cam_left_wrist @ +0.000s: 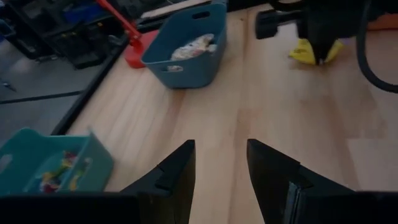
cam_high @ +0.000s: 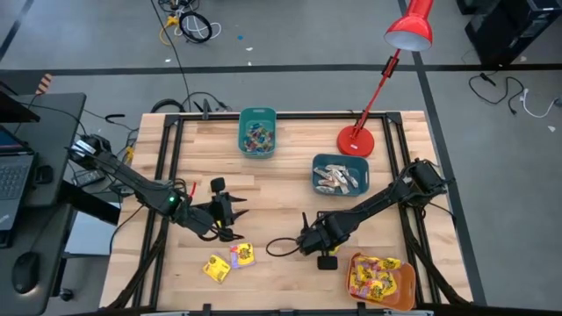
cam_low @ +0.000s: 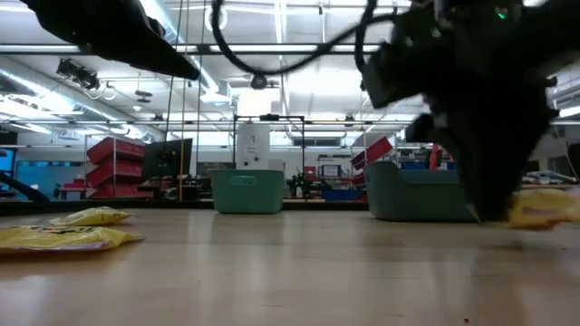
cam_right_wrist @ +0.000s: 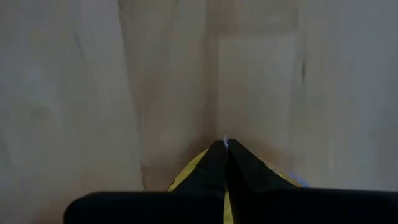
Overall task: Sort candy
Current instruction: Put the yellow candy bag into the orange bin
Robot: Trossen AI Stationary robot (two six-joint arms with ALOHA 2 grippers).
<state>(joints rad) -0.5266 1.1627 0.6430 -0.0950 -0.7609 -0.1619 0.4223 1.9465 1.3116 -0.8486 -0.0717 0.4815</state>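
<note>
**A:** Why is the right pincer (cam_right_wrist: pixel 225 144) pressed so low onto the table (cam_high: pixel 290 193)?

**B:** It has clenched on a yellow packet (cam_right_wrist: pixel 189 176). In the right wrist view the two dark fingers meet at their tips, with yellow wrapper showing on either side beneath them. The packet lies flat on the wood, so the tips have to come right down to pinch it.

**A:** And where would it go?

**B:** My guess is the orange bin (cam_high: pixel 381 281) at the near right corner, which already holds yellow packets and sits just beside that arm. Like seems to go with like: the teal bin (cam_high: pixel 257 130) at the far middle holds small coloured pieces, and the blue bin (cam_high: pixel 339 174) to its right, beside the red lamp (cam_high: pixel 356 138), holds pale stick-shaped ones.

**A:** What about the left pincer (cam_high: pixel 235 213)?

**B:** Released, fingers apart with bare wood between them in its own wrist view. It hovers left of centre, grasping nothing.

**A:** Is much left to sort?

**B:** Two more yellow packets (cam_high: pixel 228 262) lie near the front edge, left of centre, close to the left arm. I'd judge the job nearly finished, since only one other loose packet shows on the table, under the left pincer.
</note>
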